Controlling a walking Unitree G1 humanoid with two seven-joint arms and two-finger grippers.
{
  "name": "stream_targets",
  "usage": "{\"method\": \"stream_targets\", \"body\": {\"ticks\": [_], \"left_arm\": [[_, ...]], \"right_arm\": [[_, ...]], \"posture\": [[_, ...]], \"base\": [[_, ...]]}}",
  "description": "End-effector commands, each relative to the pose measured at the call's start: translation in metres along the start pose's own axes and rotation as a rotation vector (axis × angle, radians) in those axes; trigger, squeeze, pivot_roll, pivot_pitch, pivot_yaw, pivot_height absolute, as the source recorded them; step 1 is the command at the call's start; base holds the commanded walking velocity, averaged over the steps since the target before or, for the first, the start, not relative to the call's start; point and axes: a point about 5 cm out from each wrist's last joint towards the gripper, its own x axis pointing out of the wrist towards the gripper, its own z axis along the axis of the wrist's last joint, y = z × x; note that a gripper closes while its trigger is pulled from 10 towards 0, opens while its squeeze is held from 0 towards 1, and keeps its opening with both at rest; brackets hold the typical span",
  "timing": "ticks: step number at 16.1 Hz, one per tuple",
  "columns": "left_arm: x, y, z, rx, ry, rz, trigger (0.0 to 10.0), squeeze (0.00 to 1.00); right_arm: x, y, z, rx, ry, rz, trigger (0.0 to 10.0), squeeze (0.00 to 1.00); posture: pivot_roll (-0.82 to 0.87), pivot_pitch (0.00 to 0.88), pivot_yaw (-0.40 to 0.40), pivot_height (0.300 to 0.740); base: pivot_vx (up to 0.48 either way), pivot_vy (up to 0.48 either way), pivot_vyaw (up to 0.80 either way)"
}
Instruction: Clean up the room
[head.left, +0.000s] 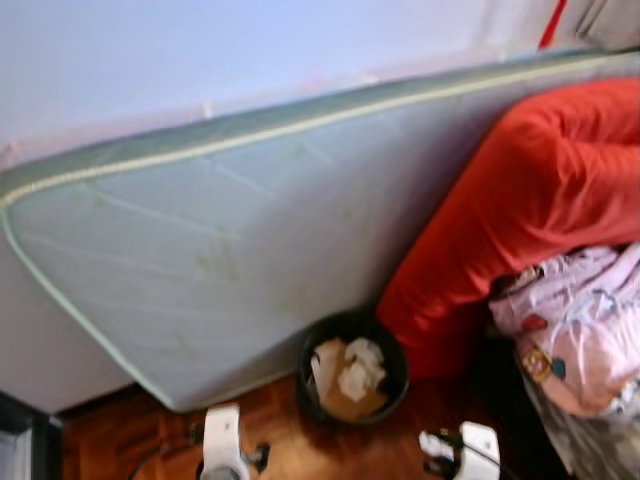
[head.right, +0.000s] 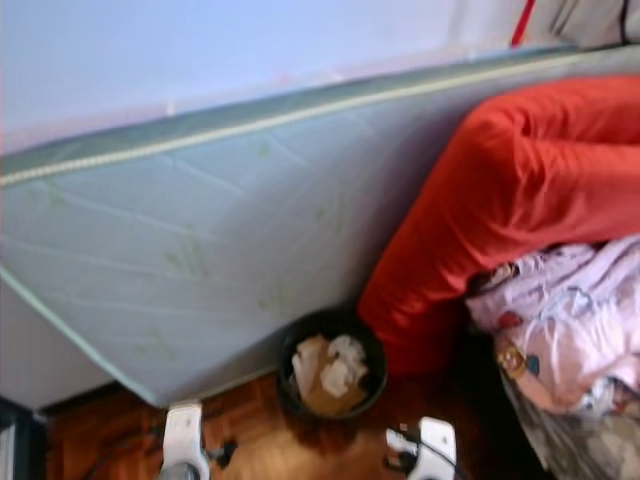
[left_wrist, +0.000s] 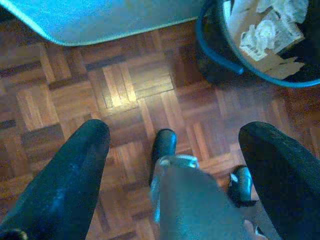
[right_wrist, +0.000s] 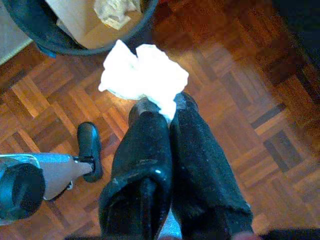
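Crumpled white paper wad (right_wrist: 144, 77) clamped in right hand (right_wrist: 162, 107), above glossy parquet floor (right_wrist: 235, 115) beside round black bin (head.left: 352, 368).
Left hand (left_wrist: 172, 150) spread apart, empty; pale quilted mattress (head.left: 230, 240) leaning, edges cut off.

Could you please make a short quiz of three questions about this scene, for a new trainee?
1. True or false: the right gripper is shut on a crumpled white tissue.
2. What lies in the black bin? A) shoes B) crumpled paper and cardboard C) water
3. Fill in: the left gripper hangs over the ____ floor with its fingers apart.

Key:
1. True. The tissue sticks out between the closed fingertips, above the floor and near the bin's rim.
2. B.
3. Wooden parquet. Nothing is between its fingers.
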Motion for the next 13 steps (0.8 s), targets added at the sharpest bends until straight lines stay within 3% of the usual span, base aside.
{"method": "stream_targets", "body": {"ticks": [1, 2, 3, 4, 9, 13], "left_arm": [[-0.001, -0.01, -0.009, 0.003, 0.042, -0.007, 10.0, 0.0], [-0.001, -0.014, -0.008, 0.003, 0.041, -0.01, 10.0, 0.0], [-0.001, -0.007, -0.009, 0.001, 0.044, -0.002, 10.0, 0.0], [-0.002, 0.003, -0.01, -0.002, 0.047, 0.008, 10.0, 0.0], [-0.002, 0.006, -0.011, -0.008, 0.045, 0.016, 10.0, 0.0], [-0.002, 0.008, -0.011, -0.009, 0.046, 0.016, 10.0, 0.0]], "right_arm": [[-0.002, -0.006, -0.006, 0.014, 0.022, -0.013, 10.0, 0.0], [-0.003, -0.009, -0.005, 0.013, 0.02, -0.012, 10.0, 0.0], [-0.004, -0.014, -0.005, 0.006, 0.017, -0.013, 10.0, 0.0], [-0.006, -0.022, -0.006, 0.001, 0.016, -0.016, 10.0, 0.0], [-0.012, -0.038, -0.011, 0.007, 0.019, -0.028, 10.0, 0.0], [-0.01, -0.031, -0.009, 0.026, 0.014, -0.03, 10.0, 0.0]], "posture": [[0.16, 0.101, -0.047, 0.74], [0.17, 0.101, -0.047, 0.74], [0.17, 0.102, -0.047, 0.74], [0.17, 0.103, -0.048, 0.74], [0.17, 0.108, -0.046, 0.74], [0.17, 0.108, -0.045, 0.74]], "base": [[0.0, 0.0, 0.0], [0.0, 0.0, 0.0], [0.0, 0.0, 0.0], [0.0, 0.0, 0.59], [0.0, 0.0, 0.8], [0.0, 0.0, 0.5]]}}
